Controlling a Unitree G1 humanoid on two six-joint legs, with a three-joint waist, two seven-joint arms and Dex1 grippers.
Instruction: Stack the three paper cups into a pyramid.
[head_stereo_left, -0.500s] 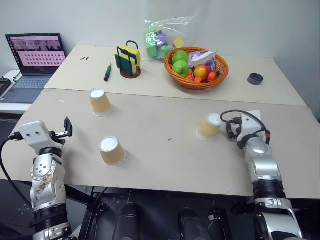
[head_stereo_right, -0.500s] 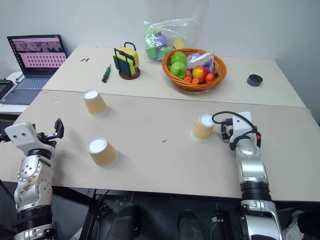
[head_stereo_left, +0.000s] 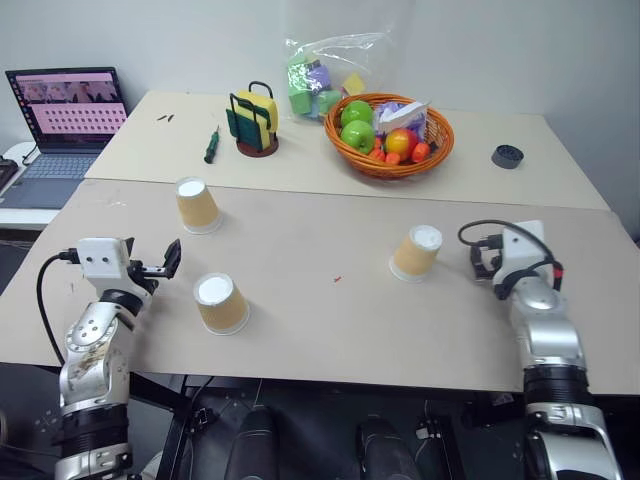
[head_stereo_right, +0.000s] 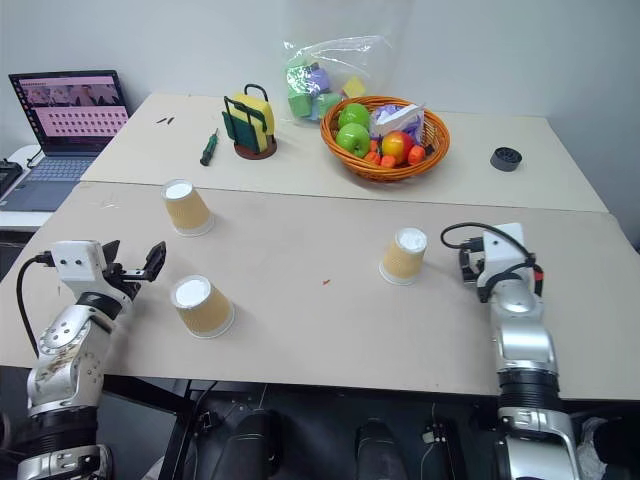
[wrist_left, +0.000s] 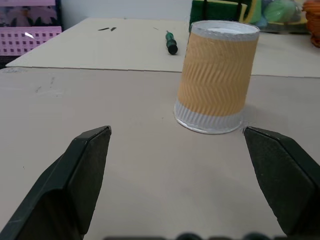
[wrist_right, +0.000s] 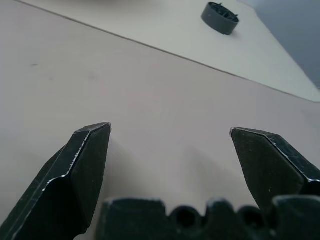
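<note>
All three paper cups stand upside down, white bases up, on the near tabletop (head_stereo_left: 320, 330), none touching another, so no part of the pyramid is built yet. Taking the middle of that near table as the clock centre in the head view, the far-left cup (head_stereo_left: 197, 205) sits at about ten o'clock, the near-left cup (head_stereo_left: 221, 303) at about eight, and the right cup (head_stereo_left: 416, 253), which looks slightly tipped, at about three. The left gripper (head_stereo_left: 165, 262) hovers low over the table just beside the near-left cup, at that cup's nine o'clock, with its two black fingers spread wide and nothing between them; its wrist camera looks straight along the table at the far-left cup (wrist_left: 216, 77), which suggests the arm is lined up on the left pair to bring them side by side as the base. The right gripper (head_stereo_right: 468, 268) sits at the right cup's three o'clock, near but apart from it, fingers likewise wide apart and empty; its wrist view looks across bare table toward a small black round object (wrist_right: 220, 11) on the far table. Inverted cups offer a flat base to stack on, which probably explains their orientation. Beyond the seam, a fruit basket (head_stereo_left: 389, 135), a green-handled screwdriver (head_stereo_left: 212, 145), a holder of sponges (head_stereo_left: 255, 120) and a laptop (head_stereo_left: 62, 125) lie well away from the work.
</note>
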